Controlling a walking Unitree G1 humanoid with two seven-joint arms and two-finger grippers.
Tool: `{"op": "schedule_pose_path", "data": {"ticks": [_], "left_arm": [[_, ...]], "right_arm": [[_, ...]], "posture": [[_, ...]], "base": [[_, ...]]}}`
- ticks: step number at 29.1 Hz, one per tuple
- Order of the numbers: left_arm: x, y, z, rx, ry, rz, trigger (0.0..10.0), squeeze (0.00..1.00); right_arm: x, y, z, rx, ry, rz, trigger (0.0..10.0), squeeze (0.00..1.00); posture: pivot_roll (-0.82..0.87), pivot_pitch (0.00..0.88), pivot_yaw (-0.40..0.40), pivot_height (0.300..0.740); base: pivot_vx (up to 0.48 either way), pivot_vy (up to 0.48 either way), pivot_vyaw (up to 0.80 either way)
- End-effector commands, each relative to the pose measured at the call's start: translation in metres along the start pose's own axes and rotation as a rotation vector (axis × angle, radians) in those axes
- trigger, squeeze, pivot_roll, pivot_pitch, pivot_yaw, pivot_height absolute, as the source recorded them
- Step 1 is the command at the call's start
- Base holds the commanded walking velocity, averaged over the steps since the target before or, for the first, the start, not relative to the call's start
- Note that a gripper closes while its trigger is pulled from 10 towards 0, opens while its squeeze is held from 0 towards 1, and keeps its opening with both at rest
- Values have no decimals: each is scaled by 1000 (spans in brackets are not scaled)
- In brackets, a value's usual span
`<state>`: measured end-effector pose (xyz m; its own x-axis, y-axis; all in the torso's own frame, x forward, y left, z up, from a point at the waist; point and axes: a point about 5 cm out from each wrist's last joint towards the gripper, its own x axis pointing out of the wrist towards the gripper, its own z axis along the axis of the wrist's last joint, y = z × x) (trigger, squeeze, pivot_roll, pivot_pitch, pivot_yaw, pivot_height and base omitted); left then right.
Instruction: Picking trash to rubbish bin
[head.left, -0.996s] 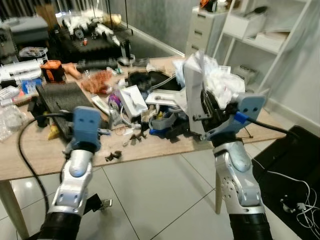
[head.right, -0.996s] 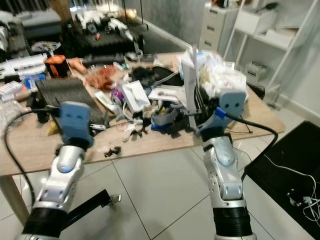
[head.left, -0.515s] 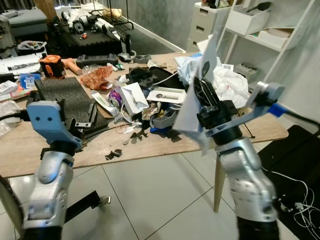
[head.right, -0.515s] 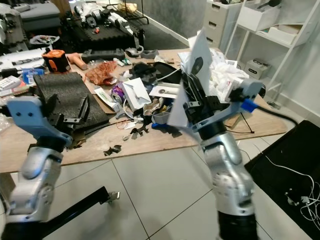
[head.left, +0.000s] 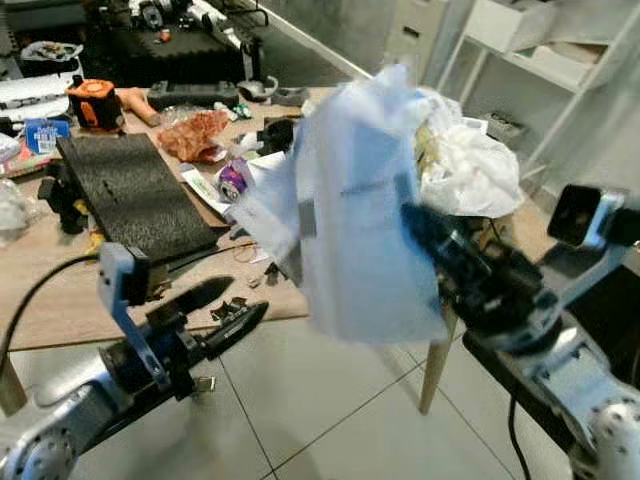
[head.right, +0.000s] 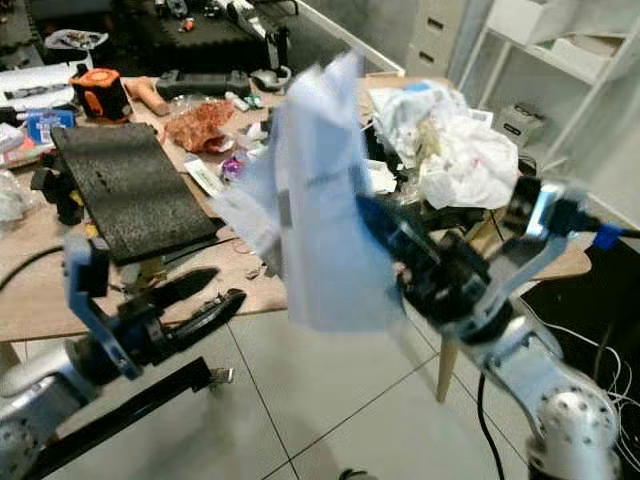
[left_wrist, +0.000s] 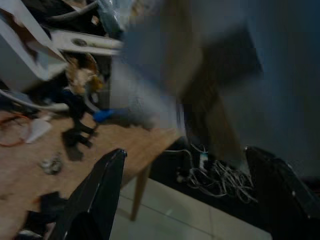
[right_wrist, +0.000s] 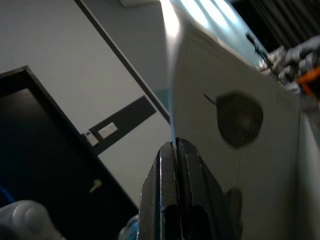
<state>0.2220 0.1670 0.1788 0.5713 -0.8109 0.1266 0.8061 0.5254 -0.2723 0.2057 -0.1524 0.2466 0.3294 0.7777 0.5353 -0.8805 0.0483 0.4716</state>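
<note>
The right gripper pinched the pale packaging sheet clear of the table, presumably bin-bound; the left gripper hung spread, empty.

Pale blue-white paper sheet; black-fingered right pincer; black textured mat; light wood table.

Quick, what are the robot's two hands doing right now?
Left gripper: open, holding nothing, out in front of the table.
Right gripper: shut on the white paper, lifted above the floor.
</note>
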Motion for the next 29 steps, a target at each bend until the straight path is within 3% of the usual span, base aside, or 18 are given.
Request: {"op": "schedule_pose_path", "data": {"ticks": [1,3,4,6,10,16,18,19,20,23,29], "left_arm": [[-1,-9,-12,-37,99,-48,10000,0],[-5,-11,-27,-27,265,-72,10000,0],[-5,-11,-27,-27,265,-72,10000,0],[-11,-12,-37,-16,369,-77,10000,0],[-19,-9,-44,-25,435,-46,10000,0],[-26,-3,-52,-2,531,-7,10000,0],[-33,5,-62,33,637,58,10000,0],[-33,5,-62,33,637,58,10000,0],[-35,12,-68,59,682,121,10000,0],[-30,20,-68,91,662,204,10000,0],[-24,18,-74,98,675,207,10000,0]], "right_arm": [[-13,8,-13,58,129,6,10000,0],[-33,4,-29,86,321,-92,10000,0],[-33,4,-29,86,321,-92,10000,0],[-46,1,-38,98,456,-161,10000,0],[-66,-13,-43,82,594,-307,10000,0],[-75,-22,-50,67,673,-394,10000,0],[-86,-33,-59,21,746,-490,10000,0],[-86,-33,-59,21,746,-490,10000,0],[-93,-45,-64,-21,768,-574,10000,0],[-91,-52,-64,-46,720,-604,10000,0],[-81,-50,-65,-23,650,-540,10000,0]], "posture": [[-46,172,-54,740],[-42,176,-58,740],[-42,176,-58,740],[-41,175,-57,740],[-37,177,-56,740],[-33,177,-54,740],[-26,176,-48,740],[-26,176,-48,740],[-26,176,-48,740],[-19,182,-47,740],[-18,180,-41,740]], "base": [[0,0,0],[0,0,0],[0,0,0],[0,0,0],[0,0,0],[0,0,0],[0,0,0],[0,0,0],[0,0,0],[0,0,0],[0,0,0]]}}
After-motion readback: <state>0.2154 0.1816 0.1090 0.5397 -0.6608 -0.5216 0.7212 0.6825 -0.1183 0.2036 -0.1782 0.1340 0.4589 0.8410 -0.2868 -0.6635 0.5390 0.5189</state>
